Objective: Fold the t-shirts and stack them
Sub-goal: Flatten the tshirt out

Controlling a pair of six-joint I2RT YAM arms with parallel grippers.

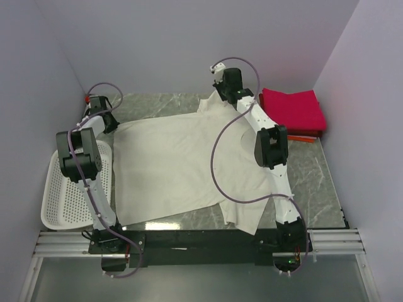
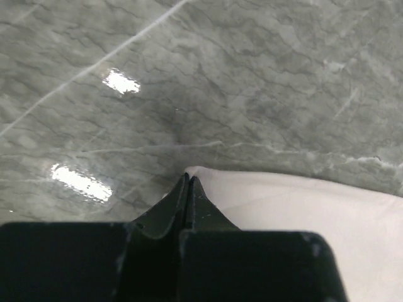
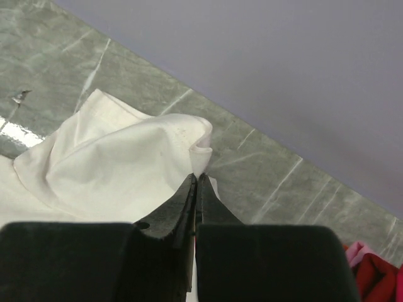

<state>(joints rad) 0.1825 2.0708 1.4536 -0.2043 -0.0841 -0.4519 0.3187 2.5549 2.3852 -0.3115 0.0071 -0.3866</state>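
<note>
The large cream-white t-shirt (image 1: 182, 163) lies spread across the grey marble table (image 1: 315, 182). My left gripper (image 1: 112, 122) is at the shirt's far left corner. In the left wrist view its jaws (image 2: 187, 178) are shut, with the cream cloth (image 2: 302, 214) pinched at their tip, low over the table. My right gripper (image 1: 216, 93) is at the shirt's far edge, and its jaws (image 3: 196, 178) are shut on a raised fold of the cream cloth (image 3: 113, 170). A folded crimson-pink t-shirt (image 1: 293, 108) lies on an orange-red one (image 1: 305, 137) at the far right.
The white perforated basket (image 1: 72, 195) stands at the left edge beside the left arm. Lilac walls enclose the table on three sides, close behind the right gripper. A bit of the crimson cloth (image 3: 373, 277) shows at the right wrist view's lower right corner.
</note>
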